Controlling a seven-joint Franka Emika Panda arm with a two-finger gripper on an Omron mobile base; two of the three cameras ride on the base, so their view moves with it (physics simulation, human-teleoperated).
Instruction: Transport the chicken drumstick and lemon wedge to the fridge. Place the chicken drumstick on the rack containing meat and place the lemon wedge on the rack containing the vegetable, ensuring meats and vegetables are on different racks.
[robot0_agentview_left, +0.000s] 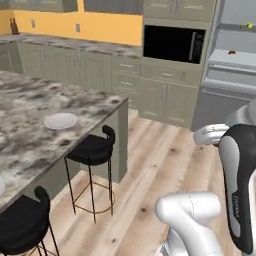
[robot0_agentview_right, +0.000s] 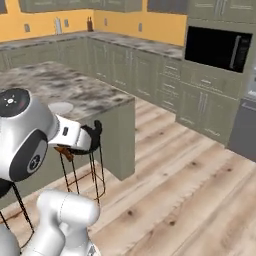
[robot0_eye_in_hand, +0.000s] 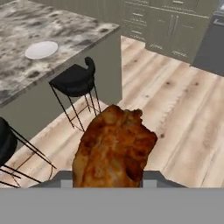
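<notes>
A browned chicken drumstick (robot0_eye_in_hand: 114, 151) sits between my fingers in the hand view, held above the wooden floor. My gripper (robot0_eye_in_hand: 107, 178) is shut on it, and the meat hides most of the fingertips. From the right base view, a brown bit of the drumstick (robot0_agentview_right: 64, 151) shows under my white forearm. The open fridge (robot0_agentview_left: 235, 60) stands at the far right of the left base view. A small yellow-green item (robot0_agentview_left: 249, 25) lies on an upper rack and a small brown-red item (robot0_agentview_left: 231, 51) on the rack below.
The marble island (robot0_agentview_left: 30, 115) carries a white plate (robot0_agentview_left: 60, 120) on my left. Two black stools (robot0_agentview_left: 92, 149) stand along its side. A built-in black oven (robot0_agentview_left: 173, 44) and grey-green cabinets (robot0_agentview_left: 150, 85) line the far wall. Wooden floor (robot0_agentview_left: 165, 155) runs toward the fridge.
</notes>
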